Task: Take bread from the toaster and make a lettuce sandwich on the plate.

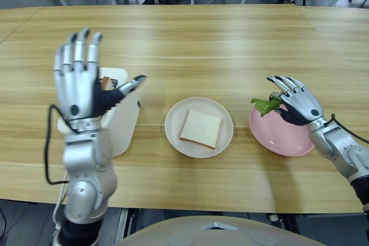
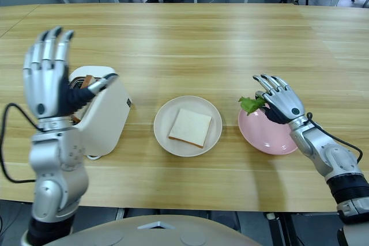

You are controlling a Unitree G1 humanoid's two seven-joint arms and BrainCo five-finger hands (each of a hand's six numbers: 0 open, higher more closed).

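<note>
Fingers of the right hand (image 1: 300, 106) pinch lettuce (image 1: 265, 106) over the pink plate (image 1: 282, 140); left hand (image 1: 78, 84) fingers spread, empty.

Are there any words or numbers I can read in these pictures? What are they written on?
No text here can be read.
On the toaster: one tiny dark mark on its side, too small to read.
On the white plate, the bread, the pink plate, the lettuce and the table: no writing shows.
</note>
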